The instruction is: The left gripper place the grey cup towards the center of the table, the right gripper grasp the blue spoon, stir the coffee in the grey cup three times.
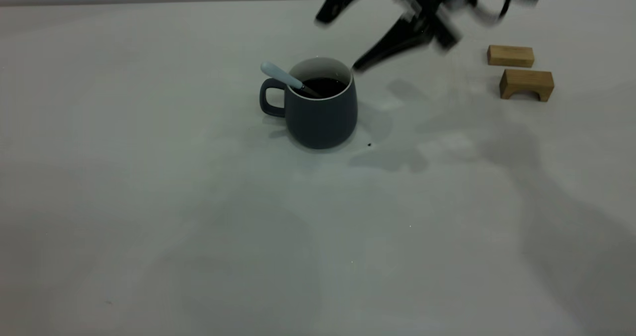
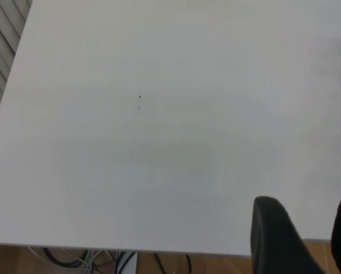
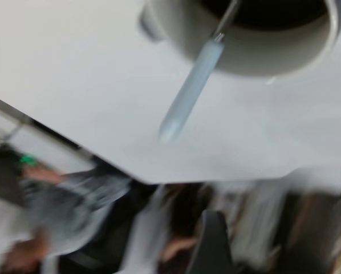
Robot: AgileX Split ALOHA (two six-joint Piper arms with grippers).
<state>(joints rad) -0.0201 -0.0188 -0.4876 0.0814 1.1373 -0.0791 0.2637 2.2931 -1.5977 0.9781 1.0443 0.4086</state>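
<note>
Near the frame's middle stands the grey cup, the blue spoon leaning free in its coffee. At upper right the right gripper hangs spread wide, empty; stirring looks done, retreat should come next

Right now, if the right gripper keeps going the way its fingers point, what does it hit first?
Probably the grey cup. The right gripper, open, points down-left at the rim on the side away from the blue spoon. Its lower fingertip looks almost at the rim, though depth is unclear.
</note>
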